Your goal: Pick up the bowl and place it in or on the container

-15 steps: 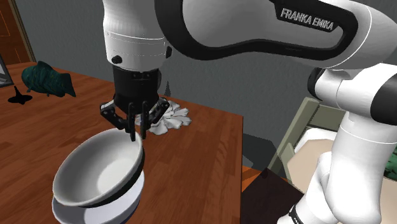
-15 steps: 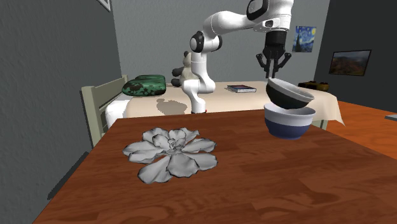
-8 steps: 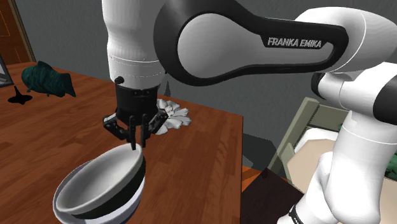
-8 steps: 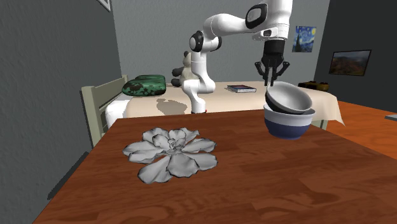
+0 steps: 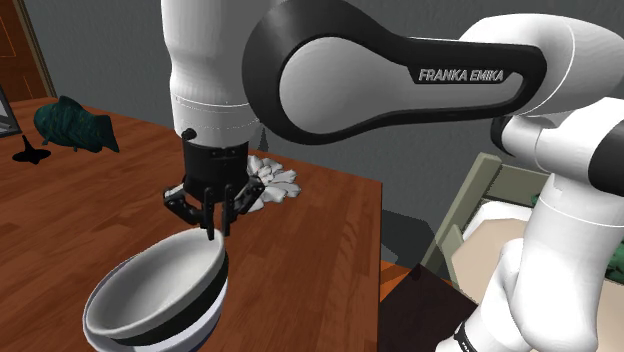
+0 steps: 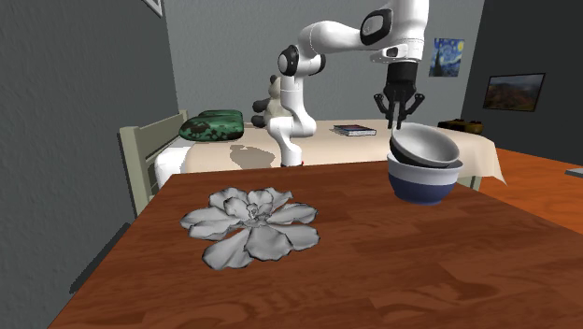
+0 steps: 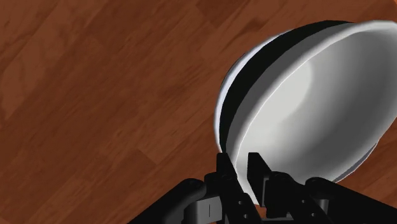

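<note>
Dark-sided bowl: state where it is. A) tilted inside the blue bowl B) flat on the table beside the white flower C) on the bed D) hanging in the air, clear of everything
A: the bowl lies tilted inside the blue bowl, with the gripper at its rim.

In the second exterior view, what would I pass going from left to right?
Pale wooden frame, white flower-shaped ornament, book, grey bowl in the blue bowl, framed picture.

Black-and-white bowl (image 5: 160, 288), tilted, nested inside blue container (image 6: 425, 185) with white rim
</note>
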Tool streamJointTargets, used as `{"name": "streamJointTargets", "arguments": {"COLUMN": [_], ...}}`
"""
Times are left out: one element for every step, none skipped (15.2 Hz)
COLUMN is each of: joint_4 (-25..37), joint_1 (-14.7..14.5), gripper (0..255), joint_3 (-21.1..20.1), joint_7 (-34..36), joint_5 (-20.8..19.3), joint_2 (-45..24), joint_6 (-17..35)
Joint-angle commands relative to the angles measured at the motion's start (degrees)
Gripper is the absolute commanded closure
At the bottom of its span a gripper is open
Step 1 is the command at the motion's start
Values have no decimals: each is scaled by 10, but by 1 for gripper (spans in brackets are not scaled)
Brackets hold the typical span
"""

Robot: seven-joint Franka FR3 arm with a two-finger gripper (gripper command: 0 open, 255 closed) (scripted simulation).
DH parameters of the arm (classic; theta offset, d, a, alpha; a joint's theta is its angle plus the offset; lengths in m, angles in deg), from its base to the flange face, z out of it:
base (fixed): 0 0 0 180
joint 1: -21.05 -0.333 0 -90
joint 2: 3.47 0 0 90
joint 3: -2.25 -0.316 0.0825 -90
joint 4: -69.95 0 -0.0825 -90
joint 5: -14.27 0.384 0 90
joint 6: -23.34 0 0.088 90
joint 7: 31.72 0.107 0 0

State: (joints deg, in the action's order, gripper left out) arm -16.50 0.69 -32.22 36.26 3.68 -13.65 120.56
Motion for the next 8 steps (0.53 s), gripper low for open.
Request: {"name": "streamJointTargets", "arguments": {"joint_4": [0, -1, -2, -2, -2, -1, 22, 46], "joint_1": [-2, -3, -3, -3, -3, -2, -5, -8], "gripper": [0, 0, 0, 0, 0, 0, 0, 0], "joint_3": [-2, -3, -3, -3, -3, -2, -3, -4], "joint_7": [1, 2, 2, 2, 2, 0, 0, 1], "joint_5": [1, 1, 1, 1, 1, 2, 0, -2], "joint_2": [-2, -2, -1, -1, -1, -1, -4, -8], "joint_6": [0, 0, 0, 0, 0, -1, -21, -42]}}
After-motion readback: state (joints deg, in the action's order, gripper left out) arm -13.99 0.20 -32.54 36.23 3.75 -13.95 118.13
